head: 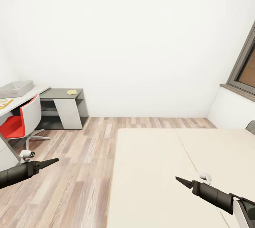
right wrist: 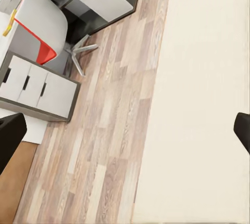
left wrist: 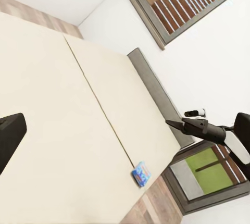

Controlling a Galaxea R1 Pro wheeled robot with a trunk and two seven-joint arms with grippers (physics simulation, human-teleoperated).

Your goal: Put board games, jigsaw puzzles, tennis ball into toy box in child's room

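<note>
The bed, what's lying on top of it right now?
On the bed, the left wrist view shows one small blue game box near its edge. The head view shows bare beige cover; part of the bed lies outside that view, so more there can't be told.

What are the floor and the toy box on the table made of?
The floor looks like wood planks: long strips with grain lines in mixed brown and grey tones, and a dull finish. The toy box looks like light-grey metal with a soft sheen, though from this far it could be plastic. It stands on the pale table.
</note>
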